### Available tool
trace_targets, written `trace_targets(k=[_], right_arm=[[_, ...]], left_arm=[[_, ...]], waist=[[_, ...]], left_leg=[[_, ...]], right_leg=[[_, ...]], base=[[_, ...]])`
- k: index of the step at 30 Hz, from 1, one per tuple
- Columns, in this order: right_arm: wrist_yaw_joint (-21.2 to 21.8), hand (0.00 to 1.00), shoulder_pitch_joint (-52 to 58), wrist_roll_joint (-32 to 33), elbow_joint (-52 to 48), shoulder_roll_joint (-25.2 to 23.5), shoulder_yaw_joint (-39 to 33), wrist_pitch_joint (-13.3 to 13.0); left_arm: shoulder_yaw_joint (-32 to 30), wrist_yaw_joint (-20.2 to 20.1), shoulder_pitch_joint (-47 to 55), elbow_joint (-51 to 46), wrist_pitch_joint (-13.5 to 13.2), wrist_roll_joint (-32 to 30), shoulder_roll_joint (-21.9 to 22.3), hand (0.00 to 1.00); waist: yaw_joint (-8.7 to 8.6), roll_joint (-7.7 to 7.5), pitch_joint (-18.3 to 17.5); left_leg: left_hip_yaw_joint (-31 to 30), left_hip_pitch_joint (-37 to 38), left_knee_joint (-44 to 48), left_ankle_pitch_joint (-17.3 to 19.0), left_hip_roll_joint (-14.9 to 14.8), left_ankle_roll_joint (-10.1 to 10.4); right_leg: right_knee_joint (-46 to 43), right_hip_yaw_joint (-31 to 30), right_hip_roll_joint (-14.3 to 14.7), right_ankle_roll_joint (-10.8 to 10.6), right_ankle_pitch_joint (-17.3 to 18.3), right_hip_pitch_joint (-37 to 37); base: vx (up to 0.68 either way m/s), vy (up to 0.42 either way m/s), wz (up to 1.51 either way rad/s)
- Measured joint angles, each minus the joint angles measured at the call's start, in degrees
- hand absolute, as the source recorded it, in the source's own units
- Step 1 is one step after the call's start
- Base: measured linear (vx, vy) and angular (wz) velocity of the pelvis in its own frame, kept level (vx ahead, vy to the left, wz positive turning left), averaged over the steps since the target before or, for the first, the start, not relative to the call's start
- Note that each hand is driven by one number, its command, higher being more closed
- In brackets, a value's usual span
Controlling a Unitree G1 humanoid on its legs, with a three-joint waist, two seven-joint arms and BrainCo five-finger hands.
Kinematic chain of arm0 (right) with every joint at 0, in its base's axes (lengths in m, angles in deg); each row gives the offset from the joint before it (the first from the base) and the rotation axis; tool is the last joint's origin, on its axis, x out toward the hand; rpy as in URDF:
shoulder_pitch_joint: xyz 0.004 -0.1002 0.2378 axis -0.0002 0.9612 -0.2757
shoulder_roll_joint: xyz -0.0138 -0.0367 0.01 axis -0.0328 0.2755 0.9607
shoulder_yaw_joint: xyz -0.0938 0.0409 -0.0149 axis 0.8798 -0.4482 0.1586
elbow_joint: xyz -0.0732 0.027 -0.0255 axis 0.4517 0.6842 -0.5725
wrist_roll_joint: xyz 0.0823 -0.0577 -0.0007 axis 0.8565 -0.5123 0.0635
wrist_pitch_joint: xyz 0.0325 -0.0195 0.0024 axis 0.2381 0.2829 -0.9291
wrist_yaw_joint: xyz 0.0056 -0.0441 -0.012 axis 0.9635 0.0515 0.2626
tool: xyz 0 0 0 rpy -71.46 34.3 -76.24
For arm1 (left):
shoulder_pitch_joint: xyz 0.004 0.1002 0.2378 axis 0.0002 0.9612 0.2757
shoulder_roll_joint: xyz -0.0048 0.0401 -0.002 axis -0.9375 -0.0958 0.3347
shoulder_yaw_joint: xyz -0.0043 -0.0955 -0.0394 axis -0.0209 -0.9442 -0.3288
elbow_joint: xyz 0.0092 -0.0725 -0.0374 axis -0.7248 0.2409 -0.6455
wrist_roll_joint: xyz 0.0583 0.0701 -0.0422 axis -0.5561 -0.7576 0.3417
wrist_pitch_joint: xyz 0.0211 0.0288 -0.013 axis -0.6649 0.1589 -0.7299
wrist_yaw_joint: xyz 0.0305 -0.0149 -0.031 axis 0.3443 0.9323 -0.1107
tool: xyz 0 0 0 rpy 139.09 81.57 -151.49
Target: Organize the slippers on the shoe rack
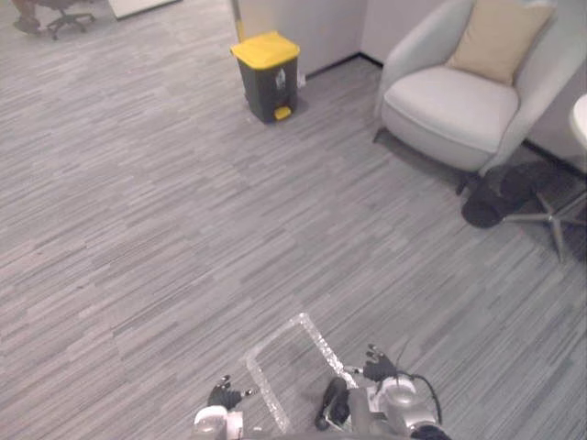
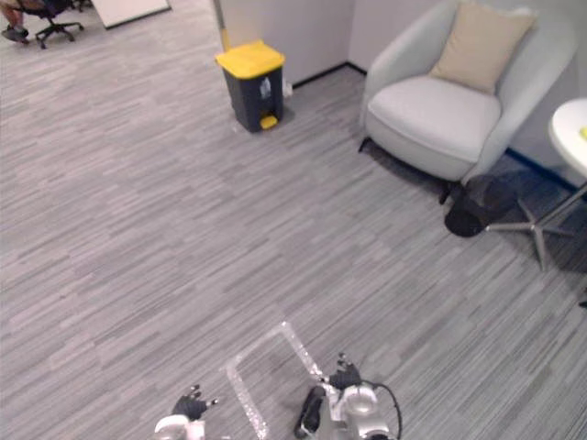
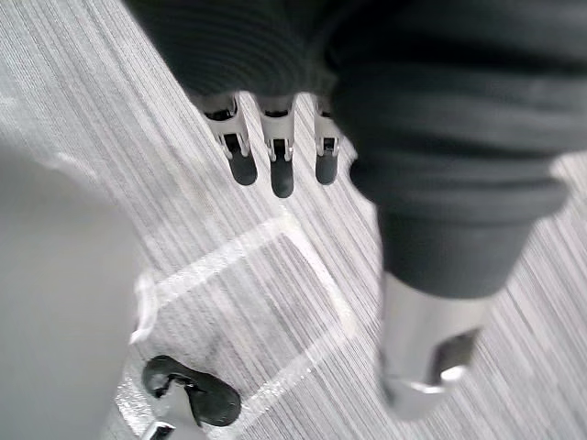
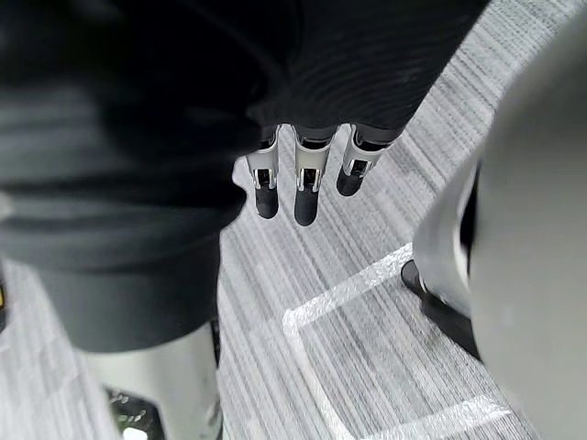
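Grey carpet [image 1: 138, 229], tape outline [image 1: 293, 362] below straight fingers [image 3: 281, 174]

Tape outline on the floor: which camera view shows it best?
The left wrist view: the tape outline is close, with three sides and two corners plain. Both eye views show the same three sides, smaller; the right wrist view shows two corners, one right at its bottom edge.

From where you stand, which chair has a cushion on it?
The light grey armchair at the right, with a beige cushion leaning on its back; the black office chair far left shows none.
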State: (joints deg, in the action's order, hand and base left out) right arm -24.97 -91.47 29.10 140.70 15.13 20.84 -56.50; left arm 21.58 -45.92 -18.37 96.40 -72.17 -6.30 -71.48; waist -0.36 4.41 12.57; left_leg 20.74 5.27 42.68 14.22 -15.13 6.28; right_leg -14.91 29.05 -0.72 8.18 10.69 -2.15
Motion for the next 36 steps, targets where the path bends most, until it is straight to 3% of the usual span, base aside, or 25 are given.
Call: trace_targets(k=[2,4,5,6,8,10,11,13,14,15,17,20,23,24,25,26,27,36], right_arm=[[-0.1,0.0,0.6,0.0,0.1,0.0,-0.2,0.3],[-0.2,0.0,0.8,0.1,0.1,0.0,-0.2,0.4],[-0.2,0.0,0.8,0.1,0.2,0.0,-0.3,0.7],[-0.3,0.0,0.8,0.1,0.2,0.0,-0.3,0.7],[-0.5,0.0,0.8,0.1,0.1,-0.2,-0.3,0.8],[-0.8,0.0,1.1,0.1,-0.3,-0.4,-0.4,0.8],[-0.8,0.0,1.4,0.1,-0.3,-0.4,-0.3,0.8],[-0.8,0.0,1.6,0.1,-0.4,-0.3,-0.4,0.6],[-0.8,0.0,1.9,0.1,-0.2,-1.0,-0.3,0.6],[-0.7,0.0,2.5,0.1,-0.4,-1.6,-0.2,0.6],[-0.7,0.0,4.1,0.1,-0.3,-4.0,-0.3,0.5],[-0.5,0.0,4.5,0.1,0.2,-4.9,-0.6,0.5],[0.0,0.0,3.7,0.1,2.1,-4.5,-0.7,0.5],[0.3,0.0,2.1,0.0,3.6,-3.8,-0.6,0.6],[0.3,0.0,2.0,0.0,3.7,-3.8,-0.6,0.6],[0.3,0.0,1.6,0.0,4.0,-3.6,-0.5,0.6],[0.4,0.0,1.5,0.0,4.1,-3.3,-0.5,0.5],[0.2,0.0,2.0,-0.1,4.8,-0.2,-0.9,0.3]], left_arm=[[-0.4,0.0,0.3,-0.8,-0.1,0.0,0.0,0.0],[-0.6,0.0,0.7,-1.7,-0.2,0.0,-0.1,0.0],[-0.6,0.1,0.7,-2.0,-0.2,0.0,-0.1,0.0],[-0.6,0.2,0.7,-2.1,-0.2,0.0,-0.1,0.0],[-0.6,0.4,0.7,-2.4,-0.4,0.0,-0.3,0.0],[-0.7,0.4,0.7,-2.8,-0.4,0.0,-0.4,0.0],[-1.2,0.6,0.8,-3.2,-0.6,0.0,-0.1,0.0],[-1.2,0.6,1.2,-3.2,-0.7,0.1,0.2,0.0],[-1.6,0.5,1.0,-3.3,-0.7,0.3,-0.4,0.0],[-1.8,0.5,1.3,-3.5,-0.6,0.3,-0.8,0.0],[-2.5,0.5,2.2,-3.3,-0.6,0.1,-2.9,0.0],[-2.4,0.5,2.0,-1.9,-0.6,0.0,-3.5,0.0],[-2.1,0.5,1.7,-0.9,-0.6,0.1,-3.1,0.0],[-1.1,0.4,1.4,-0.5,-0.6,0.1,-2.5,0.0],[-0.9,0.4,1.4,-0.5,-0.6,0.1,-2.4,0.0],[0.0,0.3,1.2,-0.5,-0.6,0.1,-2.4,0.0],[1.3,0.2,1.1,-0.4,-0.6,0.1,-2.6,0.0],[3.3,-0.9,1.2,0.0,-0.6,0.0,-2.3,0.0]], waist=[[0.43,-0.24,0.1],[0.69,-0.55,0.2],[0.76,-0.74,0.3],[0.79,-0.82,0.4],[0.96,-1.33,0.7],[1.06,-1.76,0.9],[1.28,-1.75,0.8],[1.47,-1.06,0.4],[1.91,-2.23,-0.1],[2.29,-3.33,-0.9],[2.93,-7.32,-3.6],[2.86,-8.4,-4.8],[2.93,-7.46,-5.1],[2.96,-5.37,-4.1],[2.93,-5.23,-4.1],[2.75,-5.17,-4.0],[2.74,-4.61,-3.6],[2.41,-3.73,-4.3]], left_leg=[[-1.2,-1.5,4.1,1.4,0.5,-0.3],[-2.1,-4.8,2.8,3.4,2.7,-1.7],[-4.6,-7.8,-3.5,4.4,5.2,-2.9],[-5.3,-8.3,-5.1,4.4,5.8,-2.9],[-15.0,-10.5,-16.7,4.0,10.6,-2.6],[-23.3,-11.4,-21.4,2.3,13.9,-2.5],[-29.1,-12.0,-24.6,-0.7,15.7,-2.3],[-30.6,-11.9,-25.7,-5.0,15.3,-1.9],[-27.2,-10.9,-24.4,-7.5,15.0,-2.0],[-25.7,-10.2,-25.1,-7.1,15.3,-2.6],[-21.5,-7.7,-29.6,-7.5,17.2,-4.0],[-19.1,-4.6,-33.7,-8.5,17.7,-5.5],[-15.5,-1.8,-37.1,-9.1,17.3,-6.4],[-12.8,-0.1,-38.4,-9.3,16.2,-6.7],[-12.5,0.1,-38.5,-9.3,16.0,-6.8],[-11.4,0.7,-38.8,-9.3,15.7,-6.8],[-9.8,1.3,-39.1,-9.3,15.8,-6.8],[-9.9,1.7,-42.3,-11.7,14.5,-5.6]], right_leg=[[1.7,-2.5,0.9,0.2,0.4,2.8],[2.6,-6.8,1.1,-0.1,0.8,5.2],[2.8,-11.0,0.9,-0.6,1.0,6.0],[2.8,-11.8,0.9,-0.7,1.0,6.1],[2.1,-17.5,0.1,-2.1,1.7,7.3],[1.4,-21.1,-0.8,-3.7,2.6,8.4],[-0.1,-24.8,-1.4,-5.8,4.0,8.5],[-1.7,-27.4,-0.7,-7.3,5.7,8.1],[-3.9,-30.9,-1.3,-9.1,7.2,8.1],[-4.0,-31.6,-2.1,-9.6,7.3,7.7],[-2.4,-34.0,-5.1,-11.4,6.9,7.1],[1.4,-34.4,-6.0,-12.3,4.1,8.3],[3.1,-32.7,-6.5,-13.0,1.2,8.7],[2.5,-26.8,-6.7,-13.0,-0.4,8.1],[2.4,-25.5,-6.8,-13.0,-0.4,8.0],[2.0,-20.3,-7.4,-12.7,-0.7,7.8],[2.8,-11.2,-8.5,-12.2,-0.5,7.9],[12.7,-10.9,-5.1,-10.8,-5.6,10.6]], base=[[0.25,-0.086,-0.86],[0.26,-0.004,-1.37],[0.18,0.034,-1.31],[0.24,0.082,-1.35],[0.27,0.151,-1.19],[0.3,0.227,-1.21],[0.26,0.254,-1.12],[0.27,0.332,-1.07],[0.22,0.326,-1.11],[0.2,0.31,-1.16],[0.18,0.25,-0.89],[0.15,0.179,-0.55],[0.06,0.134,-0.62],[-0.01,0.078,-0.76],[-0.05,0.054,-0.73],[-0.07,0.019,-0.55],[-0.08,0.015,-0.53],[-0.07,-0.033,-0.09]])
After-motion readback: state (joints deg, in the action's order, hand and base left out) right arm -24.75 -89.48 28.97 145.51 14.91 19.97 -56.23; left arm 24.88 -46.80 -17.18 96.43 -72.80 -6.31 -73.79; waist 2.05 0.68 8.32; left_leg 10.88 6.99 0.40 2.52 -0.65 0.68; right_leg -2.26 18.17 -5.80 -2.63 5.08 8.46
